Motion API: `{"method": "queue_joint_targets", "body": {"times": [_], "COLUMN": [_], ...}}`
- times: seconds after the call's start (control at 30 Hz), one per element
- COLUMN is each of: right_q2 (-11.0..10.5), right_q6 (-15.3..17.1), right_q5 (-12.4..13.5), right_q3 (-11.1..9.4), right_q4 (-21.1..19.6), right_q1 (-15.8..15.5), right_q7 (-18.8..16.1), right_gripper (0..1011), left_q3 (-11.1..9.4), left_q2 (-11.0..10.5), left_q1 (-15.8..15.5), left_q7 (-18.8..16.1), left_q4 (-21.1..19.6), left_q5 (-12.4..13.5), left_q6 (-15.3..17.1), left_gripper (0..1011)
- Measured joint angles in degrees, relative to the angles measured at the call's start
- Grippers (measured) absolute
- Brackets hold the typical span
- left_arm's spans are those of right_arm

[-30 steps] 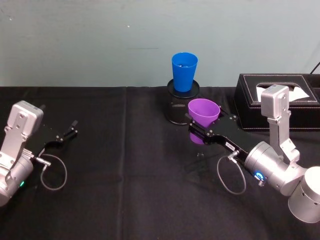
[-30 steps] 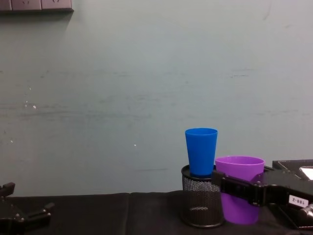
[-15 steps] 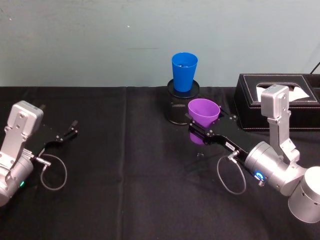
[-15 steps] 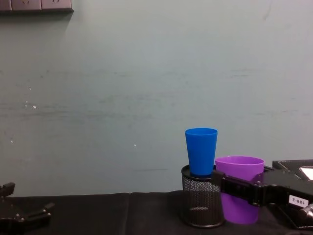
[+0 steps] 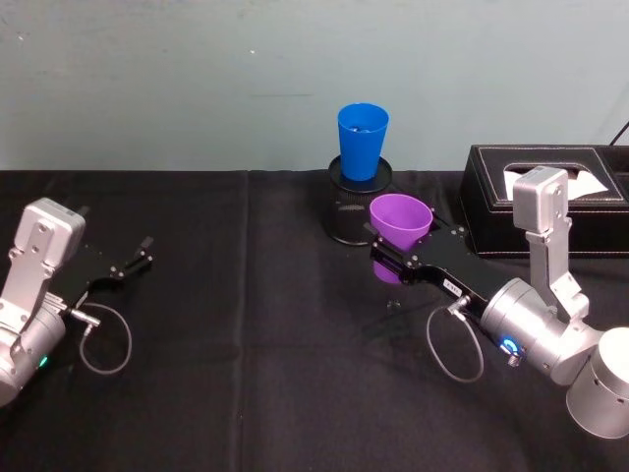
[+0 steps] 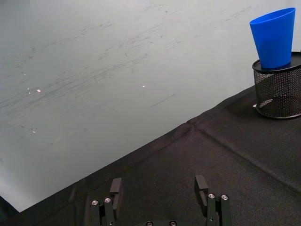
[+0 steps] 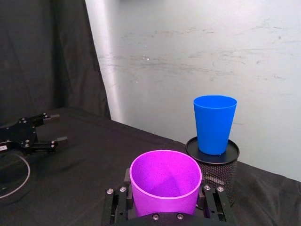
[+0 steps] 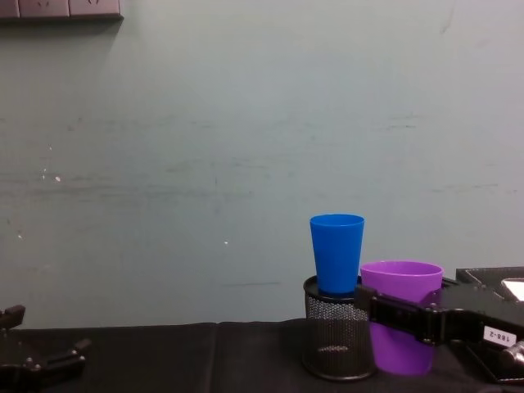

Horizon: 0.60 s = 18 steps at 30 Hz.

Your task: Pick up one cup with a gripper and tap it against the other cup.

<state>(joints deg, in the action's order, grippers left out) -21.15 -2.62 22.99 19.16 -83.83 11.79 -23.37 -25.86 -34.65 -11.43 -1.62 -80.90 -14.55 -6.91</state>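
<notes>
Gripping the purple cup (image 5: 400, 221) upright, the right gripper (image 5: 398, 254) was noted closed around it, just beside the mesh holder (image 5: 349, 221) (blue cup (image 5: 362, 141) perched atop); left gripper (image 6: 158, 186) was parked, fingers spread.

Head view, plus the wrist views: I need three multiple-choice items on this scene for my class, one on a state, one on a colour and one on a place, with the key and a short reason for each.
1. The left gripper is:
A open
B shut on a cup
C shut, holding nothing

2. The cup in the right gripper is:
A blue
B purple
C black

3. The blue cup stands:
A in the left gripper
B under the right gripper
C on the black mesh holder

Key:
1 A: its fingers stand apart with nothing between them.
2 B: the purple cup sits between that gripper's fingers.
3 C: its base rests upright on the holder's flat top.
</notes>
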Motion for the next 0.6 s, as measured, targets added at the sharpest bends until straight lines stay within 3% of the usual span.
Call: {"method": "queue_joint_targets", "body": {"times": [0.6], "right_q2": [0.0], "right_q6": [0.0], "right_q5": [0.0], "right_q3": [0.0], "right_q4": [0.0], "right_q1": [0.0], "right_q7": [0.0], "right_gripper": [729], "left_q3": [0.0], "left_q2": [0.0], "left_q1": [0.0], "left_q7": [0.0], "left_q4": [0.0], "left_q5": [0.0], "left_q6": [0.0], "left_gripper": [1000]}}
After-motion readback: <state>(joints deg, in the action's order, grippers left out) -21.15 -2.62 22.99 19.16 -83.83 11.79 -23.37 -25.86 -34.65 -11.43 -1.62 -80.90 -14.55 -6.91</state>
